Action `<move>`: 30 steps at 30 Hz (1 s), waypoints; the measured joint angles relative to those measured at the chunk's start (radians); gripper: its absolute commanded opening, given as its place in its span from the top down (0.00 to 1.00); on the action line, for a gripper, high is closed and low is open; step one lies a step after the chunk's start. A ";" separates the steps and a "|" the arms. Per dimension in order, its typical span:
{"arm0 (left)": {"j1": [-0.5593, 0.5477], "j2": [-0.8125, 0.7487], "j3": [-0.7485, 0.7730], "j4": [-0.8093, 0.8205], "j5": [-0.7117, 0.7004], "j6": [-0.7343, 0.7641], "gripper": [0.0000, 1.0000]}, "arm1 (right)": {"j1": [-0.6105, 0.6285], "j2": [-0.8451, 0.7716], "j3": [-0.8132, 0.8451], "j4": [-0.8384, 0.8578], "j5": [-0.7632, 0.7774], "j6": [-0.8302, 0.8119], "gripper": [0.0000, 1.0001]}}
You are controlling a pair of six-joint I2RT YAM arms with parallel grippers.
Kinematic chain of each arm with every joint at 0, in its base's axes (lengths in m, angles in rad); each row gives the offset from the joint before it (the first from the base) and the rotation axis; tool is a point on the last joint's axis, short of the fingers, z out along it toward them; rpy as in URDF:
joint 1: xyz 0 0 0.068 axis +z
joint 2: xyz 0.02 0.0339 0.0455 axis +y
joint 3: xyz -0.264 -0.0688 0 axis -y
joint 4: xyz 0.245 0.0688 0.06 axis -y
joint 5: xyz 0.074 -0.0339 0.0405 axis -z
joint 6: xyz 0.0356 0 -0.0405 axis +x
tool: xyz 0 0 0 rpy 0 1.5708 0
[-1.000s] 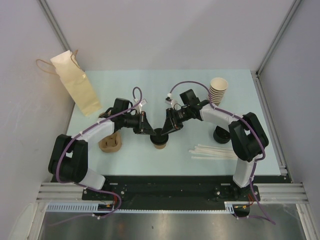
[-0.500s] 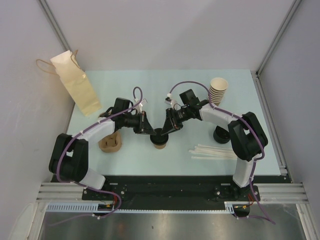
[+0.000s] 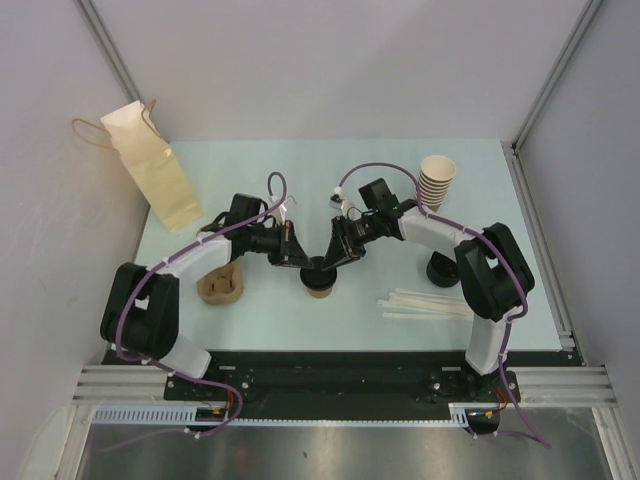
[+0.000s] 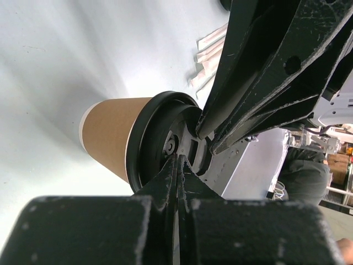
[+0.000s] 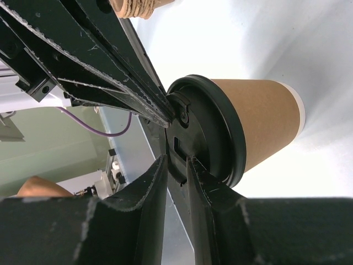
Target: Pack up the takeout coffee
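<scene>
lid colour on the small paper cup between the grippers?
Black round plastic lid on a tan-brown paper cup; clearest in the right wrist view.

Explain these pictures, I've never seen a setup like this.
Two robot arms are bolted to a table. One picture looks down from above; the other two come from cameras on each wrist. On the table: a paper bag, a stack of paper cups, black lids, wrapped straws, a brown cardboard piece, and a lidded coffee cup. Both pincers meet on its lid: the left pincer is shut; the right pincer has jaws slightly apart, and whether they pinch the lid is unclear.
</scene>
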 measured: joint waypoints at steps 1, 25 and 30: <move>0.000 0.002 0.001 0.000 0.000 0.000 1.00 | 0.000 0.000 0.000 0.000 0.000 0.000 0.73; 0.001 0.019 0.006 0.006 0.007 -0.001 1.00 | -0.014 0.036 0.017 -0.008 -0.031 -0.003 0.76; 0.002 0.015 0.012 -0.002 0.019 0.001 1.00 | -0.006 0.036 0.017 -0.003 -0.044 -0.008 0.74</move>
